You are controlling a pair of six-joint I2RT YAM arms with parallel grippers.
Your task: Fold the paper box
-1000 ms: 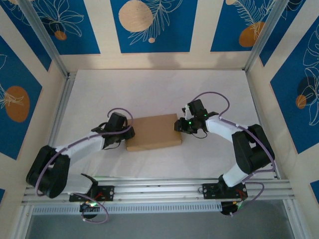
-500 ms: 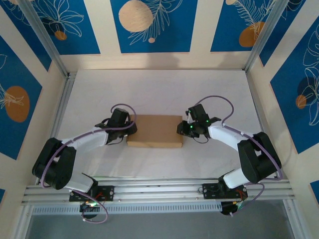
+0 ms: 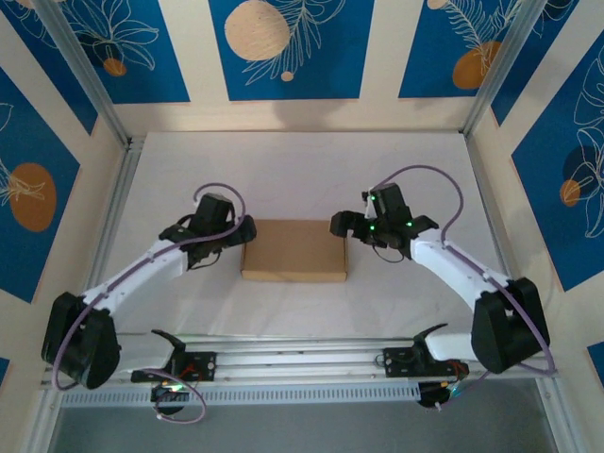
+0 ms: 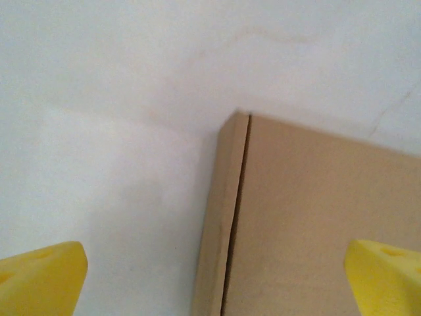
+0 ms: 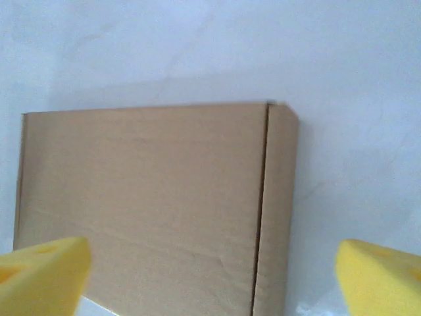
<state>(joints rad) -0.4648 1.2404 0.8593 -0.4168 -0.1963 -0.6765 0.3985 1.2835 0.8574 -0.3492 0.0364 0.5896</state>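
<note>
**Inspector:** What has changed since half a second ago?

**Operator:** Both my arms have drawn back from the ends of the paper box (image 3: 293, 250). My left gripper (image 3: 243, 230) and right gripper (image 3: 337, 226) were against its short sides; now each stands just off its end, toward the far corner. The box itself has not shifted.

**Inspector:** State of the grippers?

**Operator:** Both spread wide and holding nothing. The left wrist view shows my yellow pads (image 4: 41, 280) far apart, and the right wrist view shows the same.

**Inspector:** Position of the box?

**Operator:** Flat on the white table (image 3: 302, 170), between my two grippers, its long axis running left to right. It lies inward of each gripper and slightly nearer the bases. Neither arm is clearly closer.

**Inspector:** Condition?

**Operator:** Plain brown cardboard, a shallow closed rectangle with the lid down. A narrow seam shows along each short end. I judge the folding essentially complete.
</note>
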